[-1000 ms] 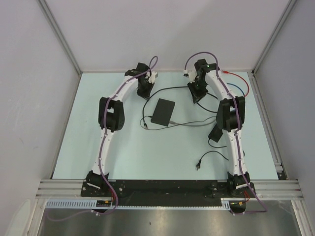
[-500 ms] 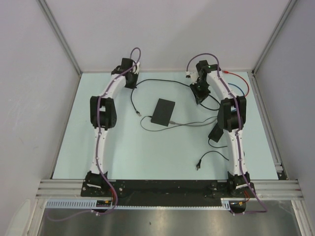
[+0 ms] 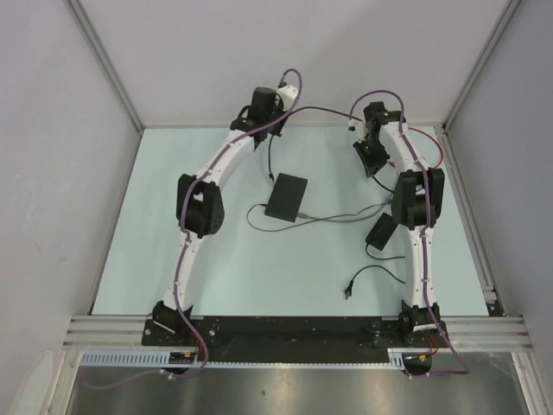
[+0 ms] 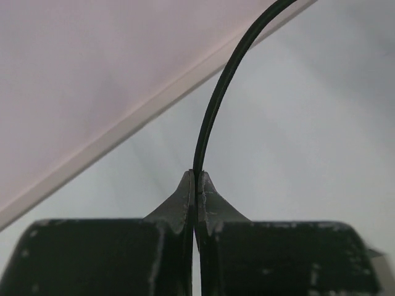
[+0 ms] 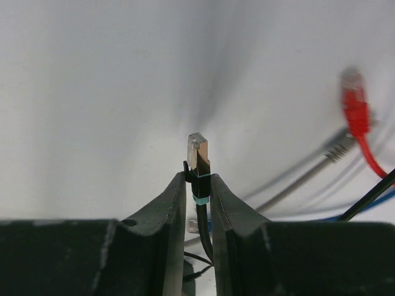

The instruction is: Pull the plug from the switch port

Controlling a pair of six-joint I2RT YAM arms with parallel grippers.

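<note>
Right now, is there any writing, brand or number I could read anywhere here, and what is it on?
None: no text can be read in any view.
The switch shows a plain black top.
The plug in the right hand bears no print.
The red plug is too blurred to tell.

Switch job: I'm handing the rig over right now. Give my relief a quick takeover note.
Left claw: shut on a thin black cable, raised at the far wall.
Right claw: shut on a black plug, tip free in air.
Switch: flat mid-table; a gray cable meets its near right corner.
Done: held plug sits in no port.
Left: probably set it down, release both.
</note>
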